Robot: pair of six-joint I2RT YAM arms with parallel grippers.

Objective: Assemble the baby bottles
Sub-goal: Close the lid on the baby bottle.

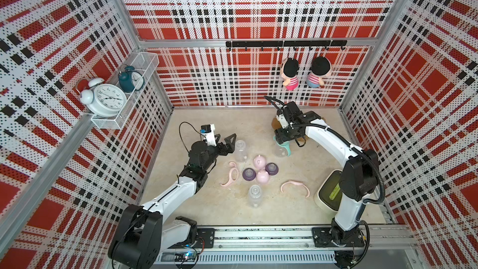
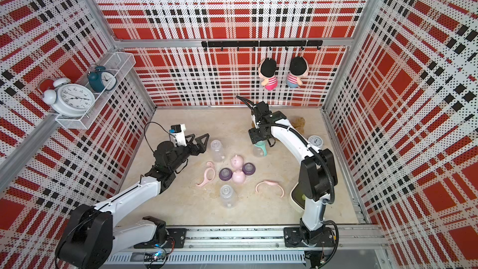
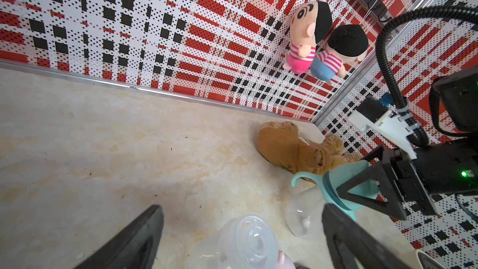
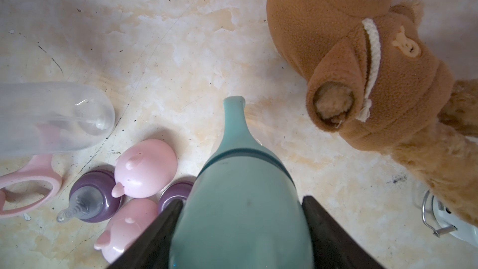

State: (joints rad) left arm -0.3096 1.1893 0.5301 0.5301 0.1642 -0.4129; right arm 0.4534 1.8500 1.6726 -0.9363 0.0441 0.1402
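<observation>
My right gripper (image 4: 241,199) is shut on the mint cap (image 4: 240,190) of one baby bottle (image 1: 281,150). The bottle hangs tilted, its clear body (image 3: 301,216) and teal handle (image 1: 287,149) below the jaws. My left gripper (image 1: 231,144) stands wide open beside a bare clear bottle (image 1: 240,150), whose mouth (image 3: 249,240) shows between the fingers without touching them. Another clear bottle (image 1: 254,195) lies nearer the front. Between them sit two pink caps (image 1: 259,161) (image 1: 262,176) and two purple teat collars (image 1: 248,174) (image 1: 271,168). Pink handle rings (image 1: 231,174) (image 1: 295,188) lie to either side.
A brown plush bear (image 4: 362,73) lies at the back right behind my right gripper, with a small white clock (image 2: 315,141) near it. A cream bin (image 1: 328,193) stands at the front right by the right arm. A wire shelf (image 1: 108,121) with clocks hangs on the left wall.
</observation>
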